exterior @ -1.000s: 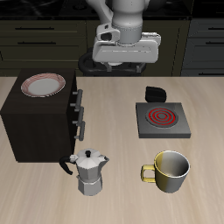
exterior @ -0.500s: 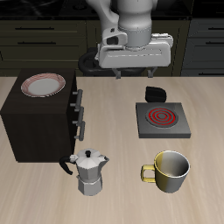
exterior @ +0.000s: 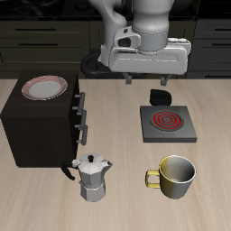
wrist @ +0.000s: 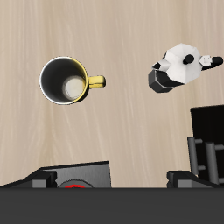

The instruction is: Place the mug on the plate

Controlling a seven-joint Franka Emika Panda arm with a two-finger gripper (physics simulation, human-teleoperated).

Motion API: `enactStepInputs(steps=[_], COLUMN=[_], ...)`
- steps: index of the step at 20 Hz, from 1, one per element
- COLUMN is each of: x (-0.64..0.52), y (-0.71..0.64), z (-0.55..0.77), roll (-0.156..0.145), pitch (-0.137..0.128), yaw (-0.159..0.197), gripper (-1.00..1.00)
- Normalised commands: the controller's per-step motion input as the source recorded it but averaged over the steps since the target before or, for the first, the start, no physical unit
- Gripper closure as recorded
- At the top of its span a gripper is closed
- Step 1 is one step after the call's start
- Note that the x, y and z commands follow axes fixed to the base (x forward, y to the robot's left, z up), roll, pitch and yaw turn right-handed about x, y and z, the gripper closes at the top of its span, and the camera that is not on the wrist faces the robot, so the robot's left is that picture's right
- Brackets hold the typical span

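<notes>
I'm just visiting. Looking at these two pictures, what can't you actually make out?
- Burner: wrist view, mostly hidden behind the dark camera mount.
- Dark cabinet: wrist view, cut off by the picture's edge.
- Small black object behind the burner: exterior view, too small to identify.
</notes>
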Motion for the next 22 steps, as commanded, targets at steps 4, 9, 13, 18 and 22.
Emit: enactStepInputs(steps=[4,9,13,18,22], x=[0.36,0.39,0.39,0.27,0.22], y=[0.16,0.09,0.14,0.06,0.11], z=[0.00,-0.09,-0.10,-0.13,-0.10], roll=[-0.007,-0.011,-0.018,-0.034,0.027], pitch=[0.008,0.029,0.006,0.007,-0.004], yaw=[0.036,-0.010,0.006,0.009,-0.011], gripper=[-1.00,-1.00,-1.00,-1.00,-1.00])
